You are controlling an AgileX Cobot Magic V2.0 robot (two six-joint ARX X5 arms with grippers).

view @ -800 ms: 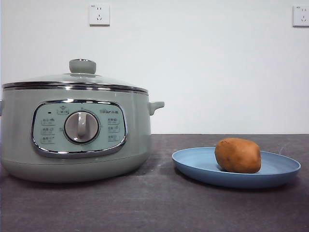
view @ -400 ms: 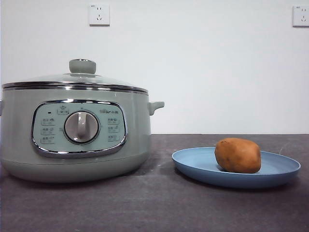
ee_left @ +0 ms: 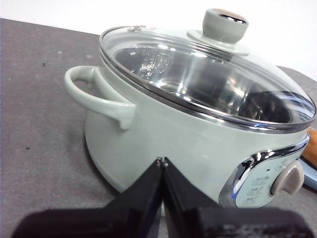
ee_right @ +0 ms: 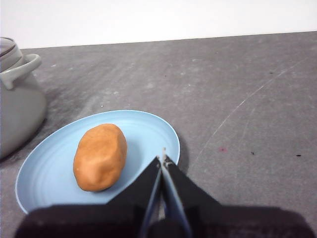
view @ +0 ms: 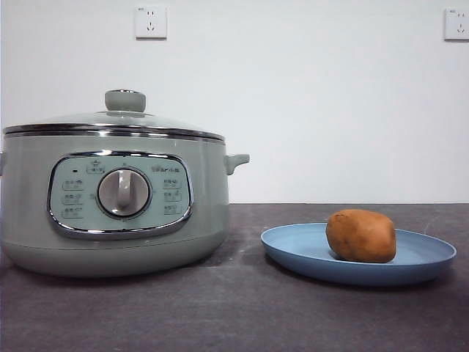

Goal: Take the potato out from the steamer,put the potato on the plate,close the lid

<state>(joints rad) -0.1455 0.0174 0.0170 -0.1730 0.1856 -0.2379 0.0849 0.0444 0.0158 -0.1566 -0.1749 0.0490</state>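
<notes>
The sage-green steamer (view: 110, 213) stands at the left of the table with the glass lid (view: 124, 117) seated on its chrome rim. The orange-brown potato (view: 361, 235) lies on the light-blue plate (view: 293, 246) at the right. My left gripper (ee_left: 162, 161) is shut and empty, hovering beside the steamer (ee_left: 163, 139), below the lid (ee_left: 208, 74). My right gripper (ee_right: 162, 157) is shut and empty, in front of the plate (ee_right: 49, 163), short of its rim. Neither gripper shows in the front view.
A white wall with two sockets (view: 150, 22) stands behind the dark grey table (view: 242, 315). The steamer's side handle (ee_right: 22, 69) shows next to the plate in the right wrist view.
</notes>
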